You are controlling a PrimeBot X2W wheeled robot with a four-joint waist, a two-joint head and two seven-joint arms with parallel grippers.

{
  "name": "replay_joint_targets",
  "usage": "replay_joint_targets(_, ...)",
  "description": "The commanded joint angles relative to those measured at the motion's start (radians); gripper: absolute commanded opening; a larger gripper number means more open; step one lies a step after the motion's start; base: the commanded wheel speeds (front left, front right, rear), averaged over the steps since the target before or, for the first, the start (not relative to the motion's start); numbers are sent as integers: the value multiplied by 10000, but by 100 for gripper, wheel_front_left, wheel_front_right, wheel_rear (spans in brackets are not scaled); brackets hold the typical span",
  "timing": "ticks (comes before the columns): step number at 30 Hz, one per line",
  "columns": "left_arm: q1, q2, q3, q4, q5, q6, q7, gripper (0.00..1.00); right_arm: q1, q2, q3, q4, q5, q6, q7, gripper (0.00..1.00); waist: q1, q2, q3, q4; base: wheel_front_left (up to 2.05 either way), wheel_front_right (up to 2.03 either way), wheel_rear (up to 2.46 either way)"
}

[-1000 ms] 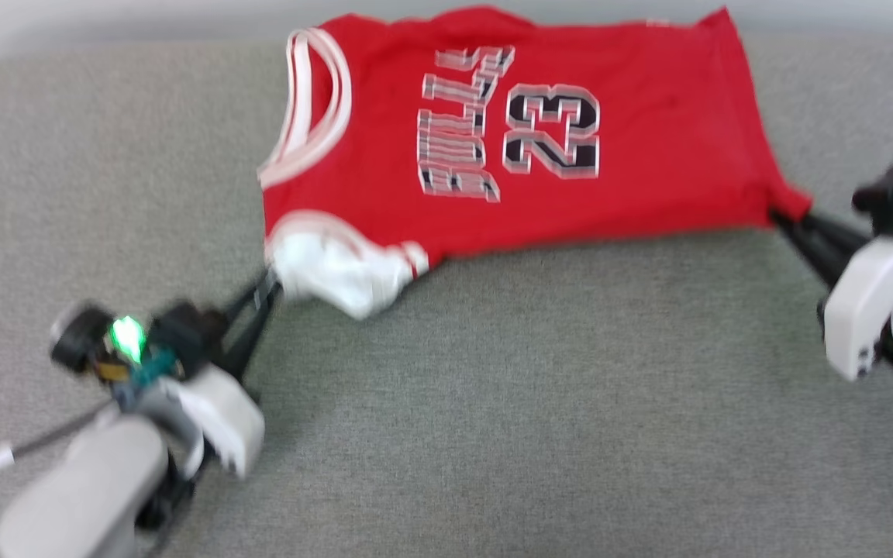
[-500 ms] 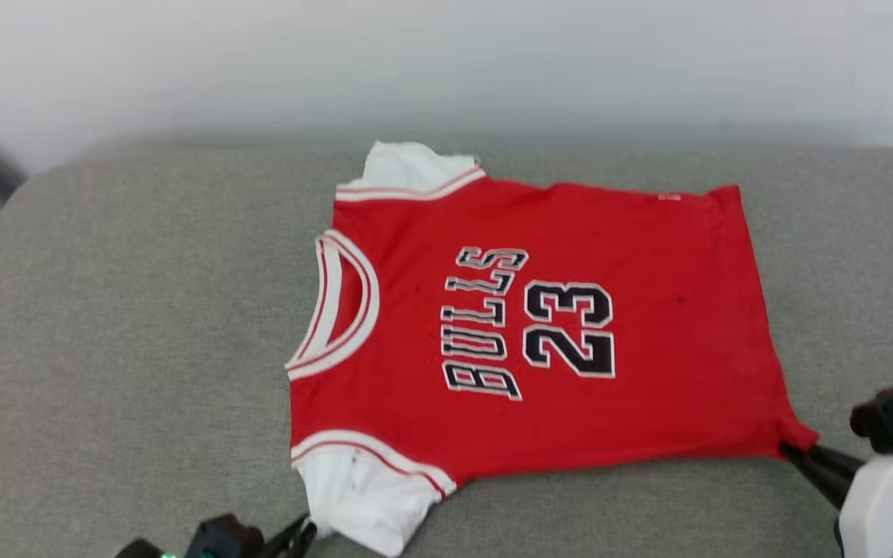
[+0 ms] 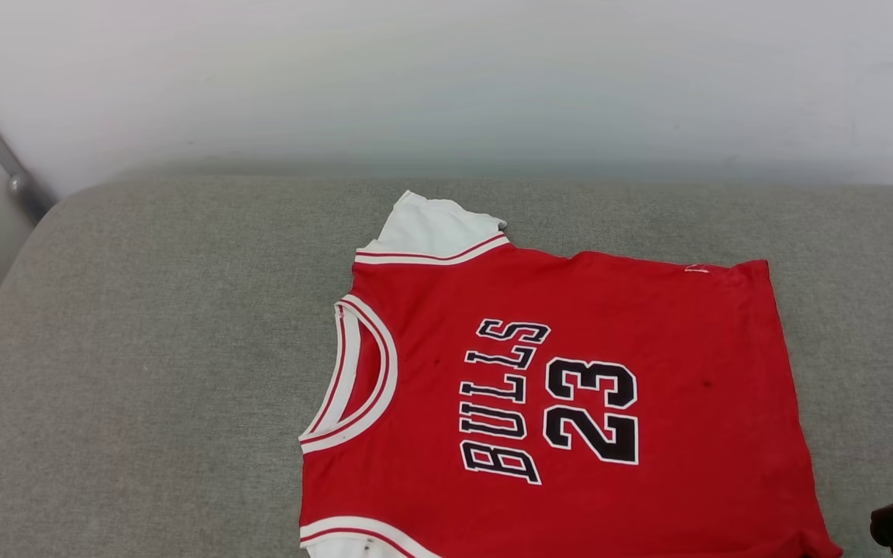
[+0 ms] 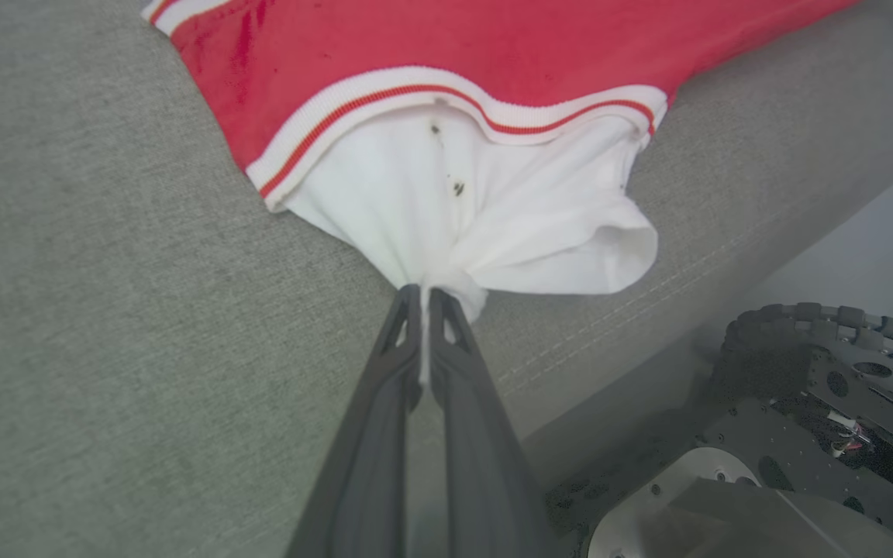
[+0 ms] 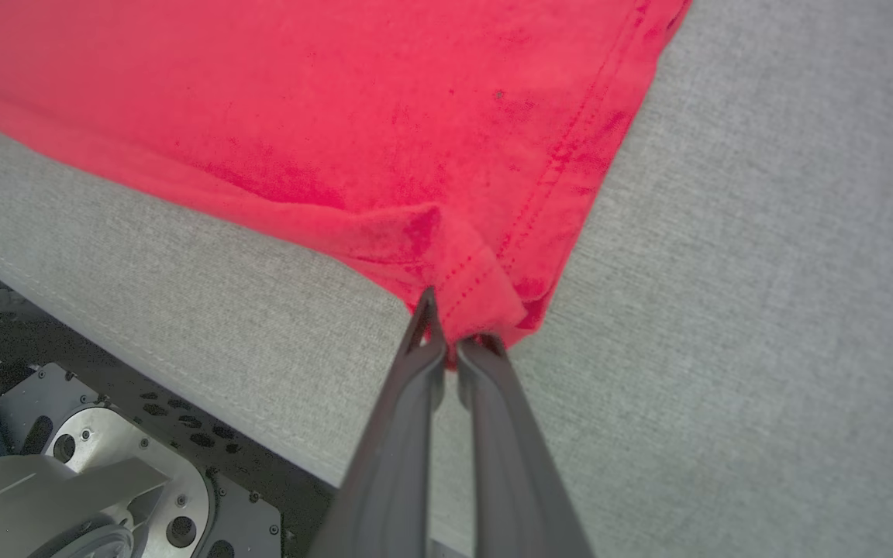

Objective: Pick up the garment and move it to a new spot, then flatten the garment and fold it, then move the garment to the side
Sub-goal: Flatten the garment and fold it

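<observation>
L edge of head view: metal pole [image 3: 5, 155] against a pale wall [image 3: 446, 77]. Grey fabric cushion [image 3: 144, 349] spans the frame.
L gripper [image 4: 422, 298]: fingers pinched together on the bunched tip of the near white sleeve [image 4: 493, 209], close to the cushion's front edge. Cloth fans out from the pinch.
Garment [image 3: 570, 310] lies flat, print up, centre-right on the cushion. Collar [image 3: 361, 380] twd L, hem twd R, far white sleeve [image 3: 431, 225] pointing at the wall. "BULLS" [image 3: 505, 399] + "23" [image 3: 592, 411] read sideways. A few small dark specks on the red.
R gripper [image 5: 454, 333]: fingers closed on the near hem corner, red fabric puckered at the grip, seam stitching visible.
Robot base w/ wheel [image 4: 826, 364] sits below the cushion edge in L wrist view.
</observation>
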Motion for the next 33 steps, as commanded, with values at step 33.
replay_joint_targets(33,-6587,-668,561,2821,1879,-2358,796,0,-3189,962,-619,-215,-499,-8,597,0,2,-1,2598,-911,0,0,0)
